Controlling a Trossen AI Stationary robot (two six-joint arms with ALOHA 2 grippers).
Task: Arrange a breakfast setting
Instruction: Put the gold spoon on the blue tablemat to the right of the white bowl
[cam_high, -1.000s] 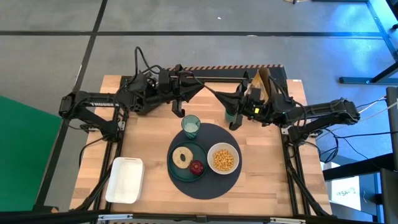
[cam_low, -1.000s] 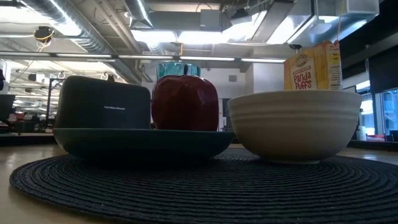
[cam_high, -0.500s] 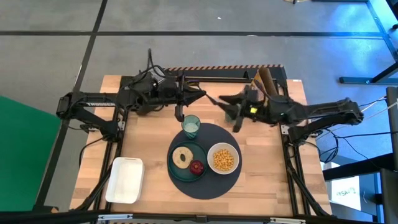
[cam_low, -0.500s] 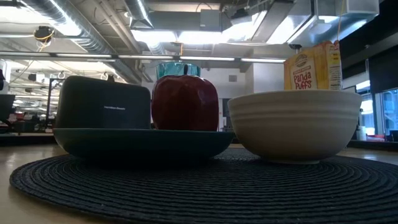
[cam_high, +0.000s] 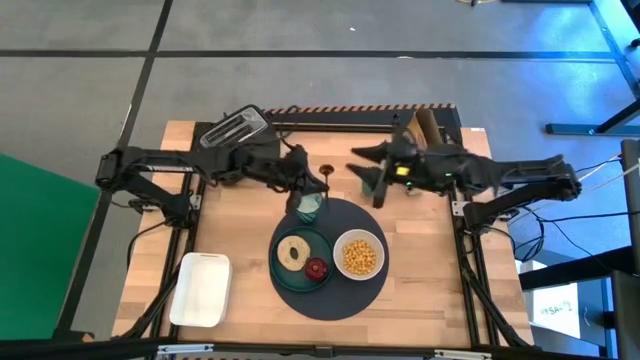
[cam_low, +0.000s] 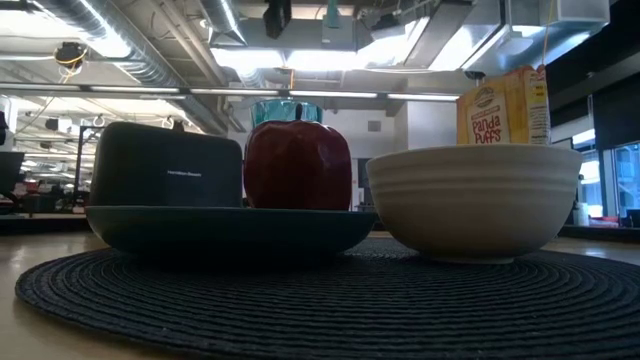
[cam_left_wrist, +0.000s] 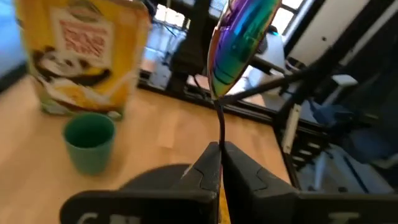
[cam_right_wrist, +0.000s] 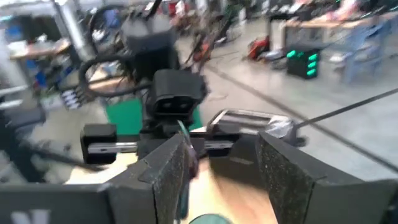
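On the round dark mat (cam_high: 345, 290) sit the teal plate (cam_high: 283, 268) with the bagel (cam_high: 294, 251) and the dark-red fruit (cam_high: 317, 268), the white bowl (cam_high: 359, 256) and the tumbler (cam_high: 309, 207). The cereal box (cam_left_wrist: 81, 56) stands at the far edge, with the small green cup (cam_left_wrist: 90, 143) on the table in front of it. No gripper is on the cup. My left gripper (cam_high: 303, 188) hovers at the tumbler's far side, shut on a spoon (cam_left_wrist: 239, 43). To the right of the tumbler, my right gripper (cam_right_wrist: 224, 149) is open with nothing between its fingers. My left gripper pinches the spoon's thin dark handle (cam_left_wrist: 219, 127) between its two fingertips. The spoon sticks out ahead of the fingers, and its rainbow-sheen bowl is at the free end. It is lifted clear of the table.
The black toaster (cam_high: 232, 127) stands at the far left of the table. A white rectangular tray (cam_high: 201, 290) lies near the front left corner. Bare wood shows to the left and right of the mat.
My left gripper has swung from the table's far edge toward the tumbler, going nearer, and this has uncovered the toaster. My right gripper has tipped up a little and now points almost level toward the table's left.
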